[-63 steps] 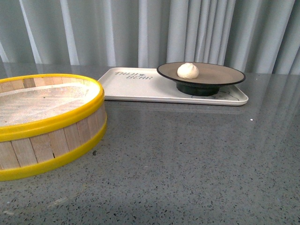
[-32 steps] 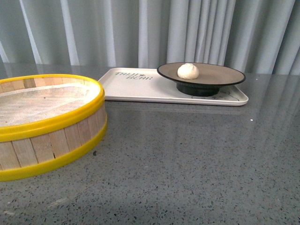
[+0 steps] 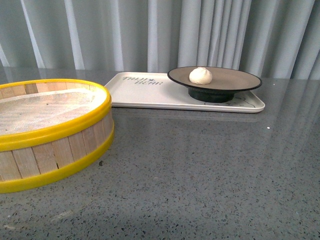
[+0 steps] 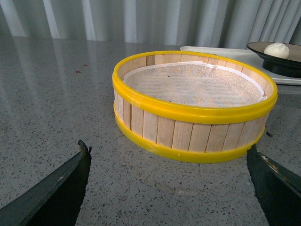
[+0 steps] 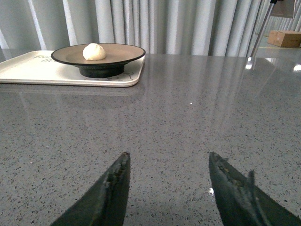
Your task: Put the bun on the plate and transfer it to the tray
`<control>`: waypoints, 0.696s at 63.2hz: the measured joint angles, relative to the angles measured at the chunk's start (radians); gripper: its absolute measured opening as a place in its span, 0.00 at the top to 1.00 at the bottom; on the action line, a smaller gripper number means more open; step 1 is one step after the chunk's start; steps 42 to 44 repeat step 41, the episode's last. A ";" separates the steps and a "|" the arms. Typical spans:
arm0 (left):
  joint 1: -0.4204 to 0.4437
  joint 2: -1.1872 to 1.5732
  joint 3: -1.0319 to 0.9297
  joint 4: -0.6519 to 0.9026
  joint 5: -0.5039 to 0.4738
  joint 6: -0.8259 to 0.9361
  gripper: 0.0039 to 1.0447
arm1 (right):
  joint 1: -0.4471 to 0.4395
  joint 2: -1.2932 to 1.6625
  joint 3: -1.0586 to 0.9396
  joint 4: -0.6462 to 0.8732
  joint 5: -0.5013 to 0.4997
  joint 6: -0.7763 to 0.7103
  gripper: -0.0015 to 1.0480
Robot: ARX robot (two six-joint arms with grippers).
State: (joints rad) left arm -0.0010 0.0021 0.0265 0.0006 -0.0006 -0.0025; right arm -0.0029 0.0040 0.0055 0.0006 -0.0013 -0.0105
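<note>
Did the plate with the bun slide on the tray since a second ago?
No. In the front view the plate sits at the same right end of the tray, and the bun on it hasn't shifted either.

Grey table [image 3: 200, 175]: tray [image 3: 145, 95], steamer basket [image 3: 50, 135].

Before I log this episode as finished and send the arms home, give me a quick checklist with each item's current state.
1. Bun on plate: ok.
2. Plate standing on tray: ok, toward its right end.
3. Left gripper open, holding nothing: ok.
4. Right gripper open, holding nothing: ok.
5. Steamer basket holds no bun: ok, only its liner shows.
6. Plate foot fully inside the tray lip: ok.
</note>
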 joint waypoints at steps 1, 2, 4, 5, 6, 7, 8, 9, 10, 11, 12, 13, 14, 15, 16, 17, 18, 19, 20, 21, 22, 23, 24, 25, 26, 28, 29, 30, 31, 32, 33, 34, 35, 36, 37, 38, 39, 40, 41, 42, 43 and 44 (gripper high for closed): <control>0.000 0.000 0.000 0.000 0.000 0.000 0.06 | 0.000 0.000 0.000 0.000 0.000 0.000 0.38; 0.000 0.000 0.000 0.000 0.000 0.000 0.06 | 0.000 0.000 0.000 0.000 0.000 0.000 0.35; 0.000 0.000 0.000 0.000 0.000 0.000 0.06 | 0.000 0.000 0.000 0.000 0.000 0.000 0.28; 0.000 0.000 0.000 0.000 0.000 0.000 0.06 | 0.000 0.000 0.000 0.000 0.000 0.000 0.26; 0.000 0.000 0.000 0.000 0.000 0.000 0.06 | 0.000 0.000 0.000 0.000 0.000 0.000 0.23; 0.000 0.000 0.000 0.000 0.000 0.000 0.06 | 0.000 0.000 0.000 0.000 0.000 0.000 0.21; 0.000 0.000 0.000 0.000 0.000 0.000 0.06 | 0.000 0.000 0.000 0.000 0.000 0.000 0.18; 0.000 0.000 0.000 0.000 0.000 0.000 0.06 | 0.000 0.000 0.000 0.000 0.000 0.000 0.14; 0.000 0.000 0.000 0.000 0.000 0.000 0.06 | 0.000 0.000 0.000 0.000 0.000 0.000 0.11; 0.000 0.000 0.000 0.000 0.000 0.000 0.06 | 0.000 0.000 0.000 0.000 0.000 0.000 0.07; 0.000 0.000 0.000 0.000 0.000 0.000 0.06 | 0.000 0.000 0.000 0.000 0.000 0.002 0.06; 0.000 0.000 0.000 0.000 0.000 0.000 0.06 | 0.000 0.000 0.000 0.000 0.000 0.003 0.07; 0.000 0.000 0.000 0.000 0.000 0.000 0.06 | 0.000 0.000 0.000 0.000 0.000 0.003 0.08; 0.000 0.000 0.000 0.000 0.000 0.000 0.06 | 0.000 0.000 0.000 0.000 0.000 0.003 0.09; 0.000 0.000 0.000 0.000 0.000 0.000 0.06 | 0.000 0.000 0.000 0.000 0.000 0.003 0.09; 0.000 0.000 0.000 0.000 0.000 0.000 0.06 | 0.000 0.000 0.000 0.000 0.000 0.003 0.08; 0.000 0.000 0.000 0.000 0.000 0.000 0.06 | 0.000 0.000 0.000 0.000 0.000 0.003 0.08; 0.000 0.000 0.000 0.000 0.000 0.000 0.06 | 0.000 0.000 0.000 0.000 0.000 0.003 0.08; 0.000 0.000 0.000 0.000 0.000 0.000 0.06 | 0.000 0.000 0.000 0.000 0.000 0.003 0.08; 0.000 0.000 0.000 0.000 0.000 0.000 0.06 | 0.000 0.000 0.000 0.000 0.000 0.003 0.08; 0.000 0.000 0.000 0.000 0.000 0.000 0.06 | 0.000 0.000 0.000 0.000 0.000 0.003 0.08; 0.000 0.000 0.000 0.000 0.000 0.000 0.06 | 0.000 0.000 0.000 0.000 0.000 0.003 0.08; 0.000 0.000 0.000 0.000 0.000 0.000 0.06 | 0.000 0.000 0.000 0.000 0.000 0.003 0.08; 0.000 0.000 0.000 0.000 0.000 0.000 0.06 | 0.000 0.000 0.000 0.000 0.000 0.003 0.08; 0.000 0.000 0.000 0.000 0.000 0.000 0.06 | 0.000 0.000 0.000 0.000 0.000 0.003 0.08; 0.000 0.000 0.000 0.000 0.000 0.000 0.06 | 0.000 0.000 0.000 0.000 0.000 0.003 0.08; 0.000 0.000 0.000 0.000 0.000 0.000 0.06 | 0.000 0.000 0.000 0.000 0.000 0.003 0.08; 0.000 0.000 0.000 0.000 0.000 0.000 0.06 | 0.000 0.000 0.000 0.000 0.000 0.003 0.08; 0.000 0.000 0.000 0.000 0.000 0.000 0.06 | 0.000 0.000 0.000 0.000 0.000 0.003 0.08; 0.000 0.000 0.000 0.000 0.000 0.000 0.06 | 0.000 0.000 0.000 0.000 0.000 0.003 0.08; 0.000 0.000 0.000 0.000 0.000 0.000 0.06 | 0.000 0.000 0.000 0.000 0.000 0.003 0.08; 0.000 0.000 0.000 0.000 0.000 0.000 0.06 | 0.000 0.000 0.000 0.000 0.000 0.003 0.08; 0.000 0.000 0.000 0.000 0.000 0.000 0.06 | 0.000 0.000 0.000 0.000 0.000 0.003 0.08; 0.000 0.000 0.000 0.000 0.000 0.000 0.06 | 0.000 0.000 0.000 0.000 0.000 0.003 0.08; 0.000 0.000 0.000 0.000 0.000 0.000 0.06 | 0.000 0.000 0.000 0.000 0.000 0.003 0.08; 0.000 0.000 0.000 0.000 0.000 0.000 0.06 | 0.000 0.000 0.000 0.000 0.000 0.003 0.08; 0.000 0.000 0.000 0.000 0.000 0.000 0.06 | 0.000 0.000 0.000 0.000 0.000 0.003 0.08; 0.000 0.000 0.000 0.000 0.000 0.000 0.06 | 0.000 0.000 0.000 0.000 0.000 0.003 0.08; 0.000 0.000 0.000 0.000 0.000 0.000 0.06 | 0.000 0.000 0.000 0.000 0.000 0.003 0.08; 0.000 0.000 0.000 0.000 0.000 0.000 0.06 | 0.000 0.000 0.000 0.000 0.000 0.003 0.08; 0.000 0.000 0.000 0.000 0.000 0.000 0.06 | 0.000 0.000 0.000 0.000 0.000 0.003 0.08; 0.000 0.000 0.000 0.000 0.000 0.000 0.06 | 0.000 0.000 0.000 0.000 0.000 0.003 0.08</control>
